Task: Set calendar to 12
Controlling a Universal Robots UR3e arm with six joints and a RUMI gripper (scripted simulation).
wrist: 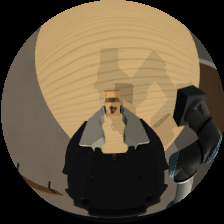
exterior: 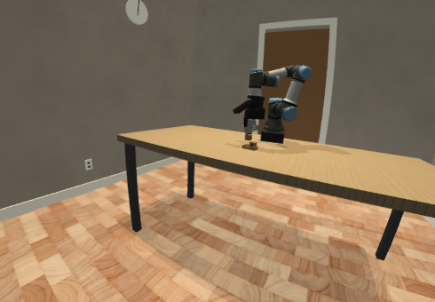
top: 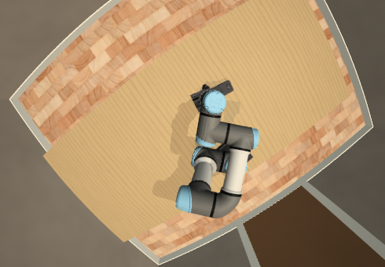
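The arm point(top: 237, 170) hides the tray and both cubes from above, the cube marks are too small to read in the exterior view, and in the wrist view the dark blot on the cube point(wrist: 113, 107) at the claw point(wrist: 112, 106) is perhaps a digit, too blurred to name.

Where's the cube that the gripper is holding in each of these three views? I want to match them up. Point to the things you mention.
Top: not visible; the arm point(top: 236, 170) point(exterior: 294, 91) point(wrist: 202, 125) covers that spot.
Exterior: the held cube point(exterior: 248, 137) point(wrist: 113, 107) is right of center, about mid-height, below the fingers point(exterior: 250, 127).
Wrist: near the center, between the fingers.
Shared landmark: the wooden table point(top: 118, 135) point(exterior: 311, 162) point(wrist: 60, 65).
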